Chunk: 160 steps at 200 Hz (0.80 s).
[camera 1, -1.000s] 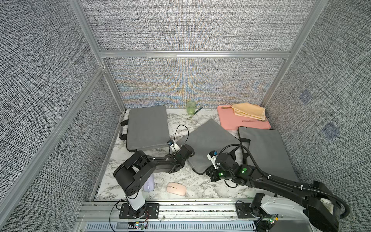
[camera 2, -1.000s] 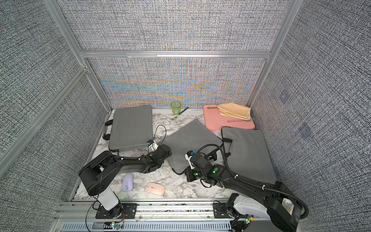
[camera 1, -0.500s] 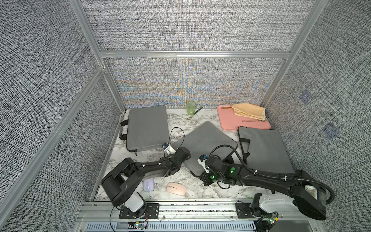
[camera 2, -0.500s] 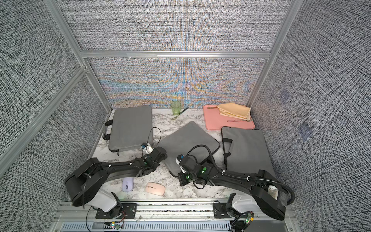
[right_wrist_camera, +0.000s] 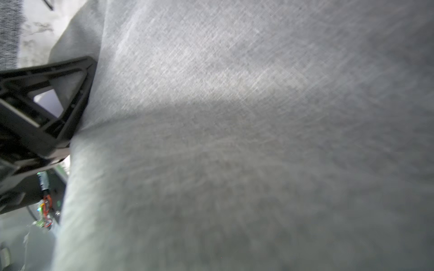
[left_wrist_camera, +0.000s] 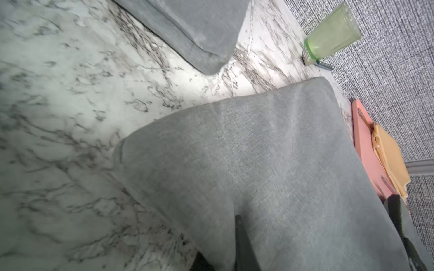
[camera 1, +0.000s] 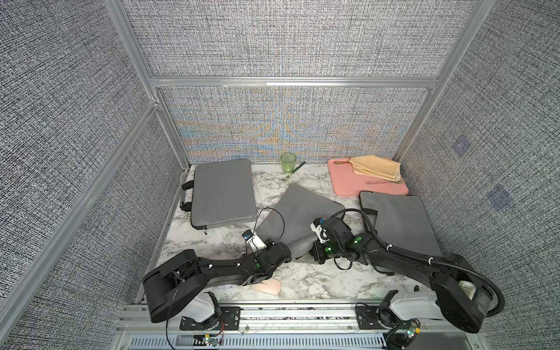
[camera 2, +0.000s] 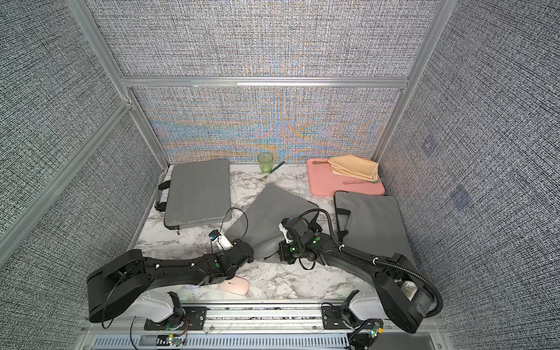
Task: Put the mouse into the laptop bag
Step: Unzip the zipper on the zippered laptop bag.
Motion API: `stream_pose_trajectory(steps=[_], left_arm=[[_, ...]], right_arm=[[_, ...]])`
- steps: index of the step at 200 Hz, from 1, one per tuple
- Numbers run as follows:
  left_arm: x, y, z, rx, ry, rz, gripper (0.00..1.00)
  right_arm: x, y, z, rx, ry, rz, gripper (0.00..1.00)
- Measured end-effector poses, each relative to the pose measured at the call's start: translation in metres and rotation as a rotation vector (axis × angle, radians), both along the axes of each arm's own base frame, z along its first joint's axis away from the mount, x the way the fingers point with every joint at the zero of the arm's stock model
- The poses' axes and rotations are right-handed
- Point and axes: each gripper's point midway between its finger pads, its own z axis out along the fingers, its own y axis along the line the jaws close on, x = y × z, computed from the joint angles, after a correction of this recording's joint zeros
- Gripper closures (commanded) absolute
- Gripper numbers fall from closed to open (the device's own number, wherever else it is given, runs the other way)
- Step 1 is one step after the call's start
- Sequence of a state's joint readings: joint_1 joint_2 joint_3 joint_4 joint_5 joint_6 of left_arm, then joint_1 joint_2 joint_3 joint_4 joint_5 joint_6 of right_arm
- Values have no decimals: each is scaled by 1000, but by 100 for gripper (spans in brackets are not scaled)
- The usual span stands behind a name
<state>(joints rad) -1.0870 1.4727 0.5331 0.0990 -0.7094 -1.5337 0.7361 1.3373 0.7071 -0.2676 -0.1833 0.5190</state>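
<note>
**Student:** Where was the mouse [camera 1: 268,286]?

**Instructor:** The pink mouse [camera 2: 235,286] lay flat on the marble surface [camera 1: 321,281] at its near edge, left of centre, outside every bag. The left arm [camera 1: 224,269] hid its left end; the rest showed clear in both top views.

**Student:** And the laptop bag [camera 1: 303,218]?

**Instructor:** The grey laptop bag lay at the middle of the surface, turned so that one corner pointed to the far edge and another to the near edge, apart from the mouse. That near corner sat between the two end effectors.

**Student:** What was the state of each?

**Instructor:** The right end effector [camera 1: 315,259] was open at the bag's near edge; grey cloth filled the right wrist view. The left end effector [camera 1: 286,257] met the same edge from the left. The left wrist view showed one dark finger [left_wrist_camera: 240,239] against the cloth, but whether that end effector was grasping or released could not be told.

**Student:** What else appeared?

**Instructor:** A second grey bag [camera 1: 222,194] lay along the left edge, a third grey bag [camera 1: 400,221] along the right edge. A green cup [camera 1: 288,162] stood upright at the far edge, a fork [camera 1: 292,172] just beside it. A pink mat [camera 1: 342,181] occupied the far right corner, bearing a folded yellow cloth [camera 1: 375,168] and a utensil [camera 1: 383,181].
</note>
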Motion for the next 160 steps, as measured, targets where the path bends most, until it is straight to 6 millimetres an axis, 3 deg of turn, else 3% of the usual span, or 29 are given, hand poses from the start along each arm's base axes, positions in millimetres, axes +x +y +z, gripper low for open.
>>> stream_pose_trajectory(steps=[10, 25, 45, 61, 77, 92, 105, 129, 160], left_arm=[[-4, -12, -3, -4, 15, -41, 41], [-8, -34, -2, -44, 22, -98, 31], [-12, -60, 0, -88, 25, -163, 23], [-13, -77, -2, -119, 28, -201, 23], [-12, -89, -8, -128, 32, -226, 33], [-11, -96, -14, -132, 29, -244, 59], [-8, -99, -18, -130, 14, -242, 73], [0, -107, -17, -126, -17, -226, 84], [9, -119, -14, -107, -35, -223, 88]], right_arm=[[3, -9, 0, -31, -5, -27, 100], [8, -21, 2, -64, -23, -71, 100], [12, -37, 13, -84, -55, -126, 100], [9, -45, 17, -86, -63, -147, 100], [-1, -50, 13, -88, -45, -148, 100], [-13, -52, 6, -86, -20, -144, 100], [-27, -53, 0, -88, 0, -128, 100], [-48, -53, -5, -87, 13, -88, 100], [-63, -43, -5, -84, 16, -34, 100]])
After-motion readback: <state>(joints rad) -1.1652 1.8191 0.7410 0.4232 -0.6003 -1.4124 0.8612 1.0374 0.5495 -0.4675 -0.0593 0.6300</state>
